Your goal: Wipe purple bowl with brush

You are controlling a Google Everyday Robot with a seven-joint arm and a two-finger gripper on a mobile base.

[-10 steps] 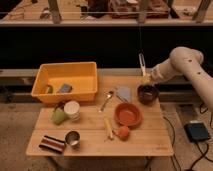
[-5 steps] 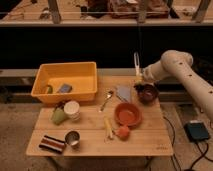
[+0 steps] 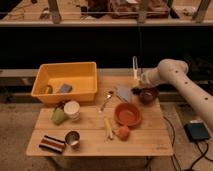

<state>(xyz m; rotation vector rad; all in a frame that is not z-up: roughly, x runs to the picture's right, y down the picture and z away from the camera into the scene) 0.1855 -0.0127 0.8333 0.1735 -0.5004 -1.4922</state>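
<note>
The purple bowl [image 3: 148,94] sits on the wooden table [image 3: 145,142] near its back right corner. My gripper [image 3: 140,80] hangs just above and to the left of the bowl, at the end of the white arm [image 3: 175,75] that reaches in from the right. It is shut on the brush [image 3: 135,65], whose pale handle stands nearly upright above the gripper. The brush's head is hidden below the gripper, beside the bowl's left rim.
A wider orange bowl [image 3: 127,115] lies in front of the purple one, with a grey cloth [image 3: 124,92] and a metal spoon [image 3: 106,100] to the left. A yellow tub [image 3: 65,82] fills the back left. Cups [image 3: 72,109], a yellow utensil [image 3: 108,127] and a metal cup [image 3: 72,138] stand nearer the front.
The arm has swung left, carrying the brush from over the purple bowl to its left side. The handle has come lower and stays upright.
</note>
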